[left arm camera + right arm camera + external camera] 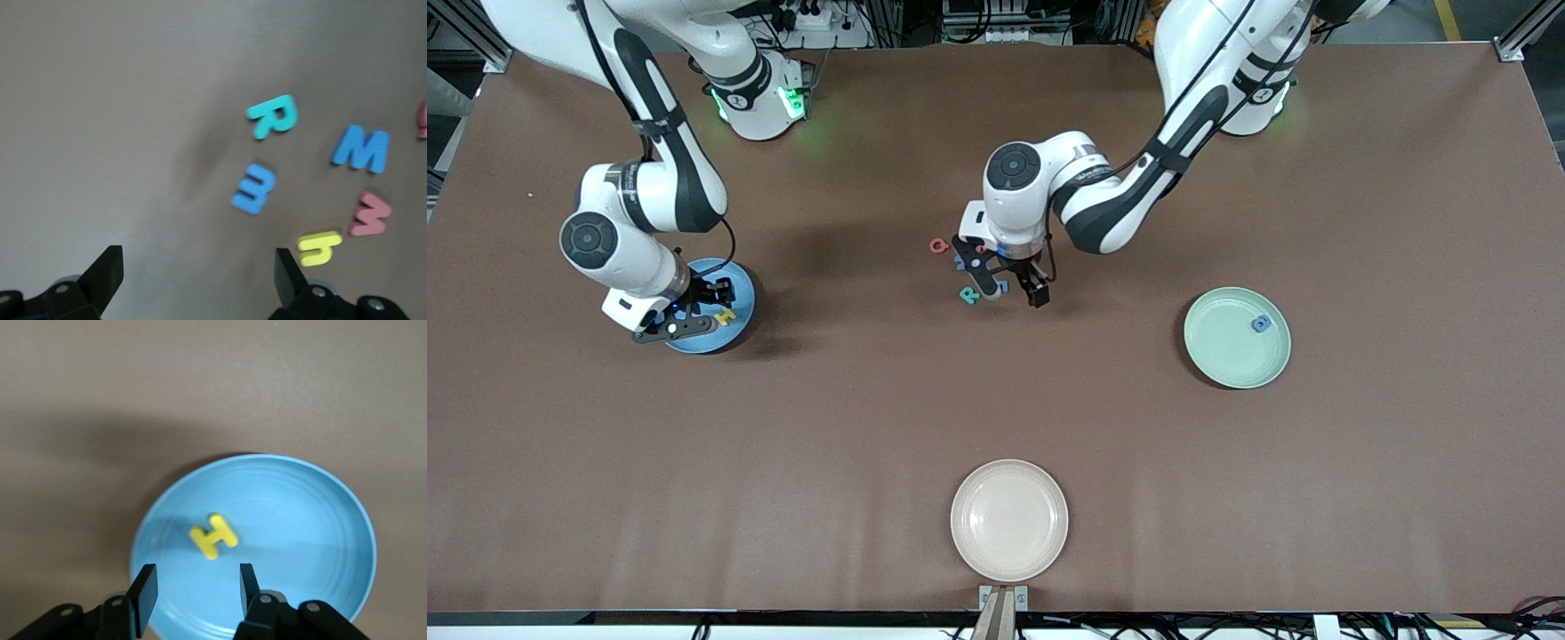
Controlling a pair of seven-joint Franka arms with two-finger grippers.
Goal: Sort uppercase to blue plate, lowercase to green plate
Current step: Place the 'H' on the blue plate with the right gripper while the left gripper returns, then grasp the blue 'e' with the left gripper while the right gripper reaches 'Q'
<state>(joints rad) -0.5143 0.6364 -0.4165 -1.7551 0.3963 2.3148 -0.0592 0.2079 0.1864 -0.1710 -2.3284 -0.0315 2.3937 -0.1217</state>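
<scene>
Yellow H (213, 535) lies flat on the blue plate (313, 520) under my right gripper (193, 590), fingers spread, empty. My left gripper (197, 277) hovers over the cluster, jaws wide — e (255, 189) sits nearest; green plate (1218, 356) holds one blue letter (1261, 324).

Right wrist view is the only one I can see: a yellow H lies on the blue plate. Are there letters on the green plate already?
Observer: Yes, one blue letter lies on the green plate.
Operator: Where is the left gripper now?
Observer: The left gripper hangs open over the loose letters at mid-table.
Operator: Which letters remain there?
Observer: A teal R, blue W, blue e, red w, yellow h and red Q.
</scene>
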